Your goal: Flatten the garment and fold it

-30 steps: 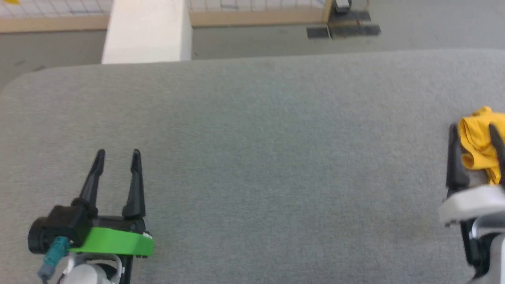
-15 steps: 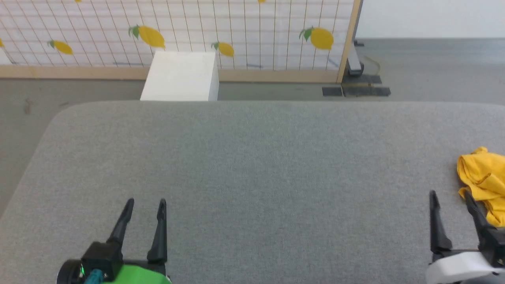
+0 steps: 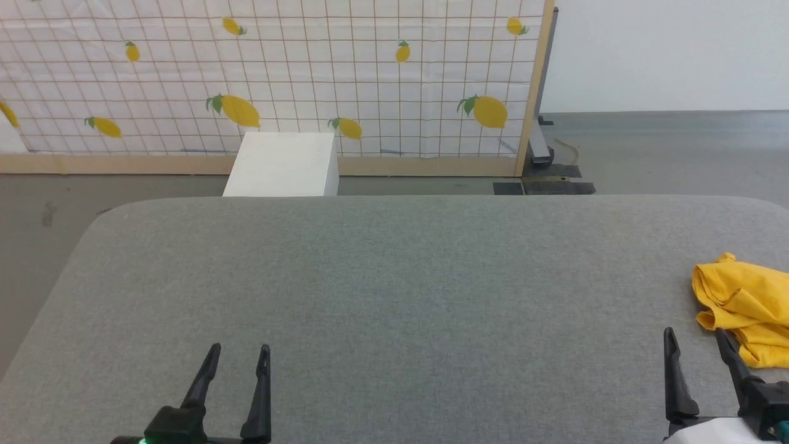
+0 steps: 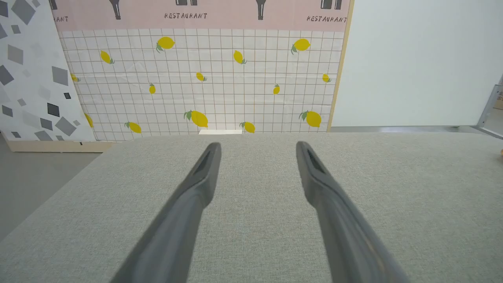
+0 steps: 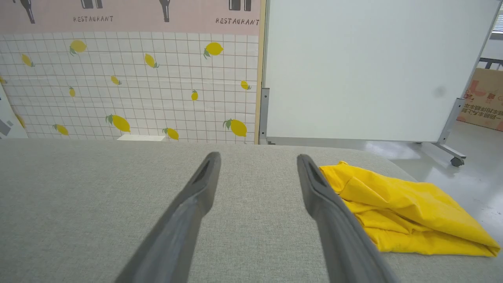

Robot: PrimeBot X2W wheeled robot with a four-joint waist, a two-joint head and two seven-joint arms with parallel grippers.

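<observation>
The garment (image 3: 743,302) is a crumpled mustard-yellow heap at the table's far right, cut off by the head view's edge; its print is hidden in the folds. In the right wrist view the garment (image 5: 397,208) lies just right of my right fingers. My right gripper (image 3: 693,336) stands open at the lower right, just short of the heap, empty (image 5: 257,157). My left gripper (image 3: 239,350) is open and empty at the lower left, far from the garment, over bare cloth (image 4: 257,145).
The grey padded table (image 3: 394,277) stretches between both grippers. Beyond its far edge stand a white box (image 3: 283,163), a lemon-print screen (image 3: 277,80) and a white panel (image 5: 373,67) on wheeled feet. Grey floor lies left of the table.
The head camera has tilted up, so the screen and wall came into view and both grippers slid toward the bottom edge. The garment looks otherwise unmoved, but both grippers have shifted.
</observation>
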